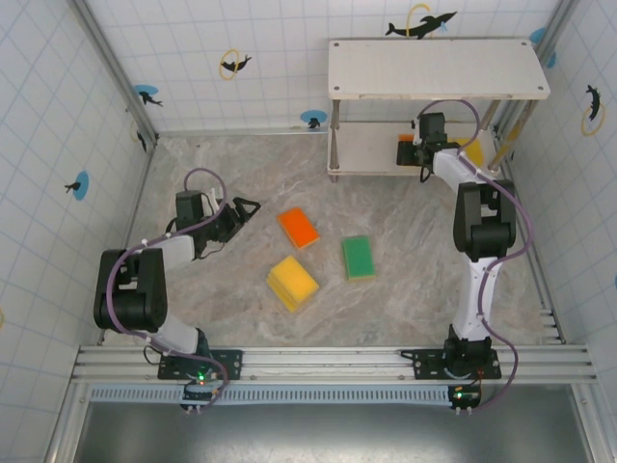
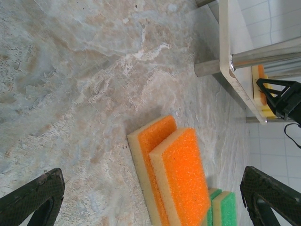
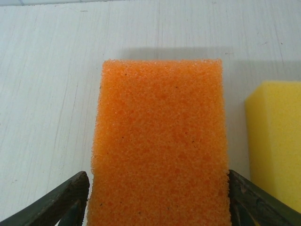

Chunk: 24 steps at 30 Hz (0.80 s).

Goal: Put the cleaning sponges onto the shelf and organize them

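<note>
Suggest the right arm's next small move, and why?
Probably open the right gripper wider, then back straight out: the orange sponge already lies flat on the lower shelf board beside a yellow sponge, with the fingers hugging its sides.

Two orange sponges (image 2: 181, 179) lie overlapping on the marble table (image 2: 70, 70).

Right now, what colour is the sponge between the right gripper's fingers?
Orange sponge; right wrist view shows it best.
</note>
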### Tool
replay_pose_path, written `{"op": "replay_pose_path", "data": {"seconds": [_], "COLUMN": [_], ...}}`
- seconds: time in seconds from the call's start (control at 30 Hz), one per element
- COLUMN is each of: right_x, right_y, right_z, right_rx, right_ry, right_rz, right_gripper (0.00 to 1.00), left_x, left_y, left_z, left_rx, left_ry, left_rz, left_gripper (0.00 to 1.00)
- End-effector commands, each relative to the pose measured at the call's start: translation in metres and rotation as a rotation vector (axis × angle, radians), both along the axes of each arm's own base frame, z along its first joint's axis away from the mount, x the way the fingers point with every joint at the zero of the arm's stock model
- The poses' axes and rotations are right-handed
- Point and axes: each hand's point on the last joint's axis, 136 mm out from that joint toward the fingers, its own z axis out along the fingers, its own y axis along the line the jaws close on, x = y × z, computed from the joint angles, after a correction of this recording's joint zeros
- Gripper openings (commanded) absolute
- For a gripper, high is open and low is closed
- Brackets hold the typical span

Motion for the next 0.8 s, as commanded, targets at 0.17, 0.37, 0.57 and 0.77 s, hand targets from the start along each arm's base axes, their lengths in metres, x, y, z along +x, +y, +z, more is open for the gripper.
{"op": "replay_pose_path", "data": {"seconds": [0.17,0.37,0.57,0.77], "right_x": [0.011,0.008,0.001,-0.012], "right_y": [-0.001,-0.001,-0.002,-0.002], "right_z": [0.014,0.027,0.045,0.058], "right_rx": [0.018,0.026,0.028,0.026], "right_ry": [-0.039,-0.071,-0.107,-0.119], "right_rz": [-0.008,-0.006,-0.002,0.006], "right_gripper": [0.79,0.81,0.84,0.86], "left_x": [0.009,0.008,0.008,0.008], "left_y": [-0.006,-0.006,-0.005,-0.005], "left_z": [0.011,0.013,0.016,0.021], "left_rx": [-0.017,-0.017,-0.021,-0.024], "left_ry": [-0.041,-0.044,-0.047,-0.059], "left_rz": [-0.025,-0.026,-0.022,-0.019], "left_gripper": [0.97,0.98,0.98,0.98]}}
